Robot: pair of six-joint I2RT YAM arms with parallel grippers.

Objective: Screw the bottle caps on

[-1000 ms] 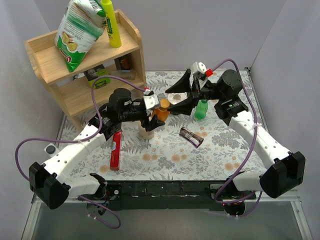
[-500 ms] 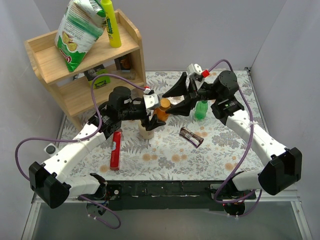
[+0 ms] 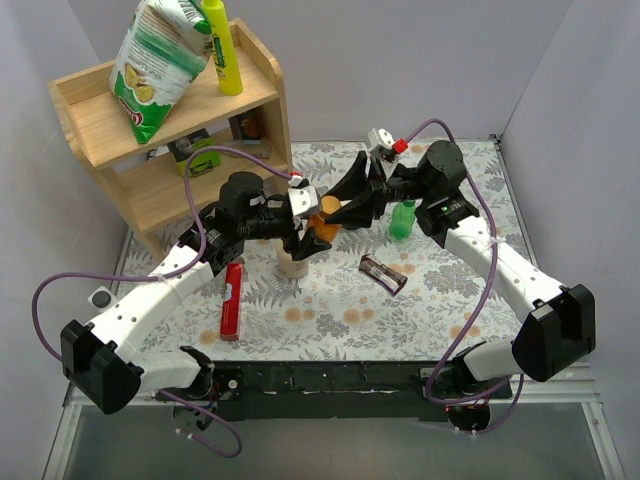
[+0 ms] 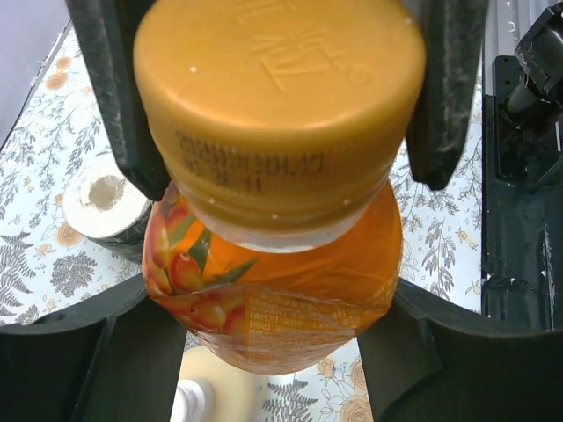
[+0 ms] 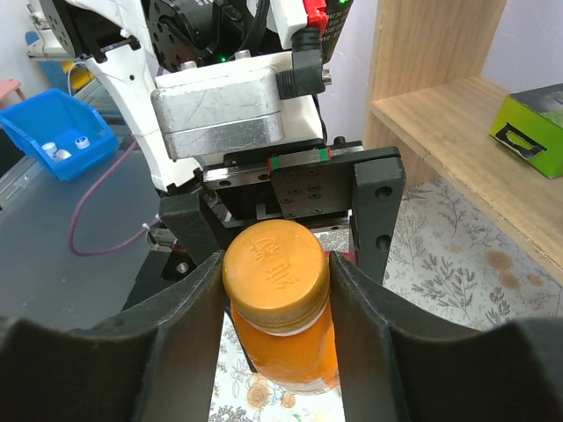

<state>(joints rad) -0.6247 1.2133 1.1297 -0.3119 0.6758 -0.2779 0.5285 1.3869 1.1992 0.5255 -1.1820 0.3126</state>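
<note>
Orange cap sits on the orange bottle, mid-frame in the top view, with the left gripper clamped on its body. Right gripper hugs the cap's sides. I'd squeeze firm, stay square to the neck, then twist clockwise.

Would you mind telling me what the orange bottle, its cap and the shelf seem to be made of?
Orange bottle: likely thin glossy plastic, by its sheen and creases. Cap: opaque moulded plastic, satin, with embossed lettering. Shelf: pale bare wood, seemingly, by its grain.
</note>
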